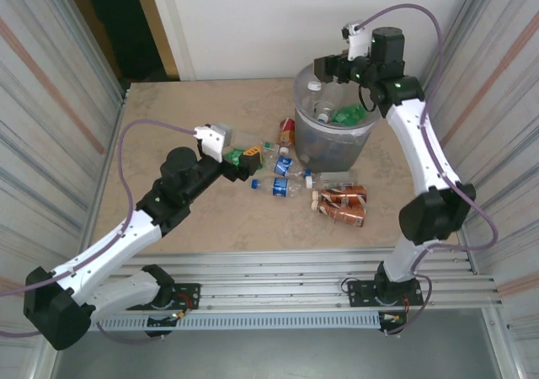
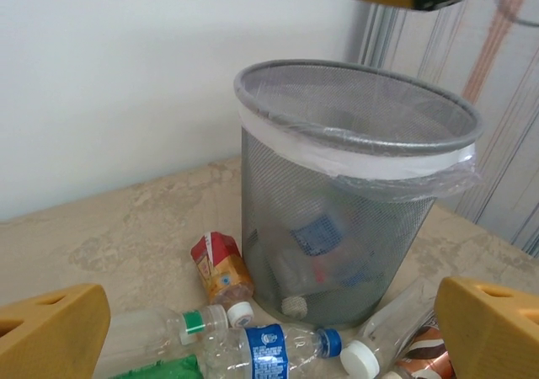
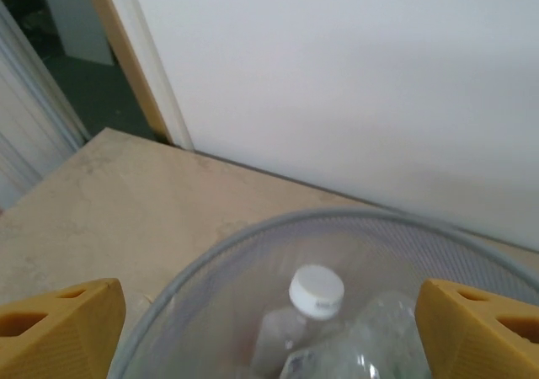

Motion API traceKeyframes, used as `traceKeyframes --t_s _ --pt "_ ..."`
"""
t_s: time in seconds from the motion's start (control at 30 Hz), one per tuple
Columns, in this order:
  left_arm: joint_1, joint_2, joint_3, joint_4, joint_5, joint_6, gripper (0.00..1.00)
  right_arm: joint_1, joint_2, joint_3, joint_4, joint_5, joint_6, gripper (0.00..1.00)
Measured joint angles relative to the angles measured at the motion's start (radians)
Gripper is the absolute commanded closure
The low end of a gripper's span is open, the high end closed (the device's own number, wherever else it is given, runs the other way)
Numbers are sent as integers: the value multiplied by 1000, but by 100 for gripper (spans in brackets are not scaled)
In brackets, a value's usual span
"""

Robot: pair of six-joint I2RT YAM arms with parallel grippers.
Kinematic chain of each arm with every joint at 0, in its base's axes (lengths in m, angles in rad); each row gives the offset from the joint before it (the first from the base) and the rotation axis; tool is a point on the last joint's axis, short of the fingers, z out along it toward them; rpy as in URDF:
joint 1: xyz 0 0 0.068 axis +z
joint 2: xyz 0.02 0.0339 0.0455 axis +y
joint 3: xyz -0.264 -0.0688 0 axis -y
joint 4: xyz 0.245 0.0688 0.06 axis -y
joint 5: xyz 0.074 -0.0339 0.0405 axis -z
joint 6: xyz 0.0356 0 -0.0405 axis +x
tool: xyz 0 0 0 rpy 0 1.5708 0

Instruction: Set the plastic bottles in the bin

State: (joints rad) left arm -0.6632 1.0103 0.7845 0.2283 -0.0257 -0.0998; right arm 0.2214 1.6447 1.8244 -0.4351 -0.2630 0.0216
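The right end effector (image 1: 322, 66) is hanging over the far-left rim of the bin (image 1: 341, 147). Its fingers (image 3: 59, 328) are standing wide apart, released and gripping nothing. Directly below it, inside the bin, a clear bottle (image 3: 316, 293) with a white cap is pointing cap-up, apart from both fingers. Another clear one is lying just to its right. From above, a green bottle (image 1: 348, 114) is also lying in the bin, right of this end effector, among clear ones. A clear liner (image 2: 370, 164) is folding over the bin's rim. Through the mesh wall, a blue label and a white cap are showing near the bottom.

The left end effector (image 1: 242, 162) is hovering well above the desk (image 1: 177, 109). It is released too, its fingers (image 2: 50, 333) spread with nothing between them. The bin is standing ahead of it. Between the two, more bottles are lying on the desk:
- a red bottle (image 2: 221, 269) is just beside the bin's foot;
- a blue-label bottle (image 2: 269, 351) is just ahead of the fingers;
- a second green bottle (image 2: 160, 369) is by the left finger;
- brown bottles (image 1: 341, 204) are off to its right.
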Motion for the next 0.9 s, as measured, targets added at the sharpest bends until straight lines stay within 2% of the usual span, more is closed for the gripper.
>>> traceKeyframes --t_s 0.23,0.5,0.63,0.9 --pt "10 -7 -40 -9 -78 -56 1 124 -257 -259 -129 205 32 7" --pt "86 -40 -106 -15 -118 -161 1 277 -527 -514 -330 399 161 3" --pt "105 -41 -121 -19 -122 -189 1 315 -579 -623 -421 427 261 1" --pt "113 -40 -124 -19 -126 -222 1 316 -576 -872 -442 361 427 2"
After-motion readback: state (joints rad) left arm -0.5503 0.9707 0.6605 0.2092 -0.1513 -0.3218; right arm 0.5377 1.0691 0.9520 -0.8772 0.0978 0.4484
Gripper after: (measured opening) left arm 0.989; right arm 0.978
